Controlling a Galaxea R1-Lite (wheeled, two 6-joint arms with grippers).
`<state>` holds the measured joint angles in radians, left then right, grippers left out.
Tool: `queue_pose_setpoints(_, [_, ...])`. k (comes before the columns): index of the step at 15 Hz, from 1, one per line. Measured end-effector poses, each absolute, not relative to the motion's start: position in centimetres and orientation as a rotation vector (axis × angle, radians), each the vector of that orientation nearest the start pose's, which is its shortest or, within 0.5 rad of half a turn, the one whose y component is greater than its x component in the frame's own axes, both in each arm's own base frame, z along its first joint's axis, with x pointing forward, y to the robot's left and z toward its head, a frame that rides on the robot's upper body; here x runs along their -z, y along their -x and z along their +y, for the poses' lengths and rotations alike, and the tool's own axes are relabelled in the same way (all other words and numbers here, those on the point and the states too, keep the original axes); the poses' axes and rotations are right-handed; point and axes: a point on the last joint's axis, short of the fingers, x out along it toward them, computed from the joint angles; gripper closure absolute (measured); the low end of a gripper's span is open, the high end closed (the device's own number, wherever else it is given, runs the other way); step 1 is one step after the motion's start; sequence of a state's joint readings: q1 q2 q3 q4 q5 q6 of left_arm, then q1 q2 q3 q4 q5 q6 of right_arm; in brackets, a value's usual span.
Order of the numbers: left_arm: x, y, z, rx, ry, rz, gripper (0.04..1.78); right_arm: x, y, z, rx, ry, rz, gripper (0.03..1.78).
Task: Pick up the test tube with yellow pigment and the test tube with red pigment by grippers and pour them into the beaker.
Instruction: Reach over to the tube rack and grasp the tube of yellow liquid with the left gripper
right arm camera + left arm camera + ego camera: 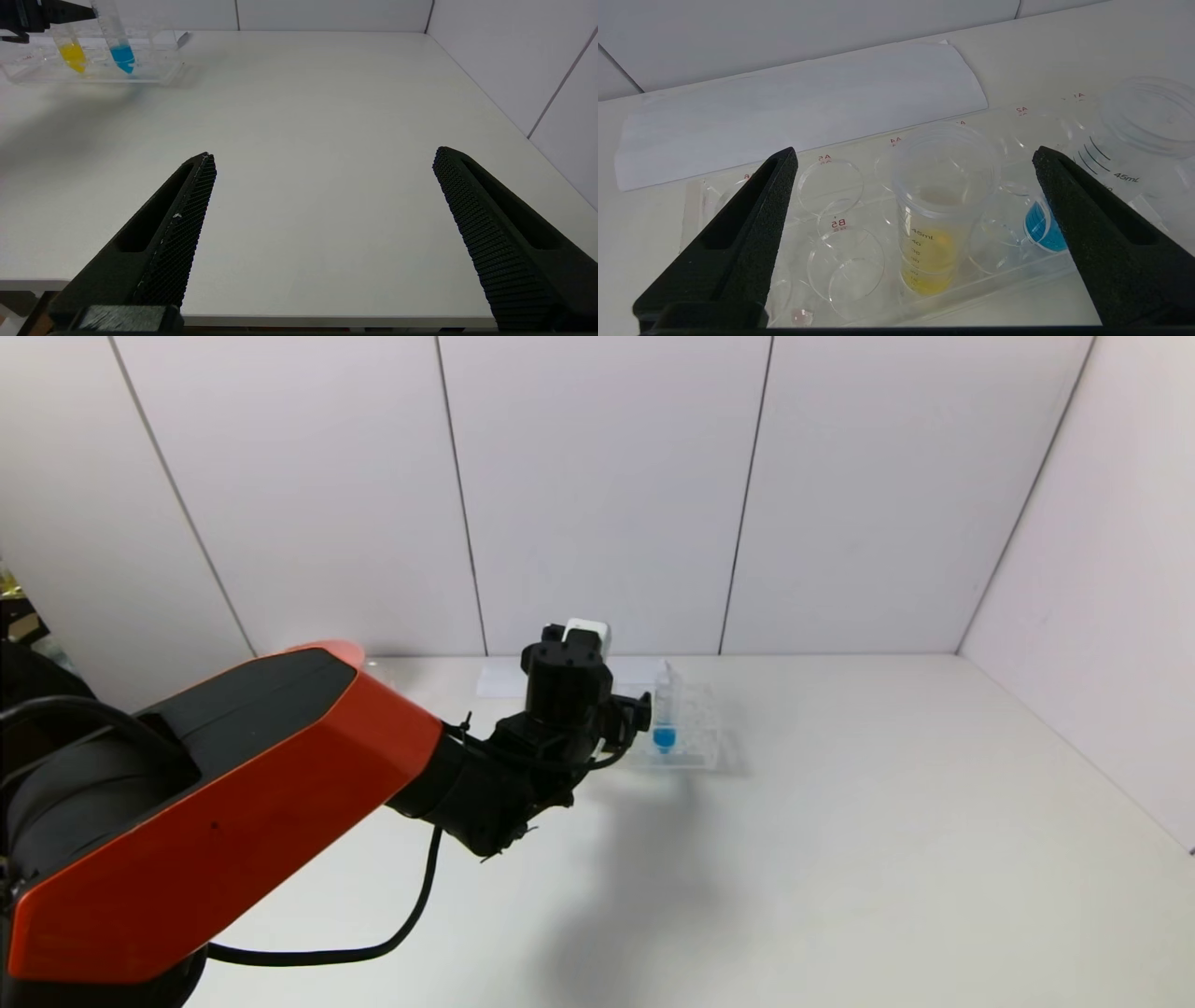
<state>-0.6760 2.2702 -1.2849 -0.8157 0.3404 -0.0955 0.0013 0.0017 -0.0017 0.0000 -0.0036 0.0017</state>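
Observation:
The test tube with yellow pigment (943, 186) stands upright in a clear rack (752, 298) at the back of the table. My left gripper (913, 154) is open at the tube's upper part, one finger on each side, with a wide gap to either finger. From the right wrist view the same yellow tube (71, 49) shows in the rack, its top hidden behind the left gripper's fingers (51, 13). My right gripper (322, 156) is open and empty, over the table's front edge. The test tube with red pigment and the beaker are out of view.
A tube with blue liquid (665, 714) stands in the same rack, close beside the left gripper's outer finger (1087, 210). A white paper sheet (798, 102) lies behind the rack against the wall. A pink bowl's rim (327, 649) peeks over my left arm (280, 775).

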Motion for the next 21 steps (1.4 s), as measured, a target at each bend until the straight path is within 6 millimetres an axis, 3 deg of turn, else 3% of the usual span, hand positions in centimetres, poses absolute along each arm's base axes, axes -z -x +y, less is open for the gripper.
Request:
queue_pose_setpoints(15, [-10.46,-35.88,-28.28,0.33,0.024,0.167,0.11,-7.6,2.28,-0.01,0.002,-0.001,0.0,0.11])
queue_pose_setpoints(18, [-10.46,-35.9,-28.31,0.331,0.024,0.166,0.39,-7.6,2.28,-0.01,0.002,-0.002,0.0,0.11])
queue_pose_setpoints(21, [-10.3,-35.91,-28.3,0.33,0.02,0.17,0.9,-7.6,2.28,-0.01,0.003,-0.002,0.0,0.11])
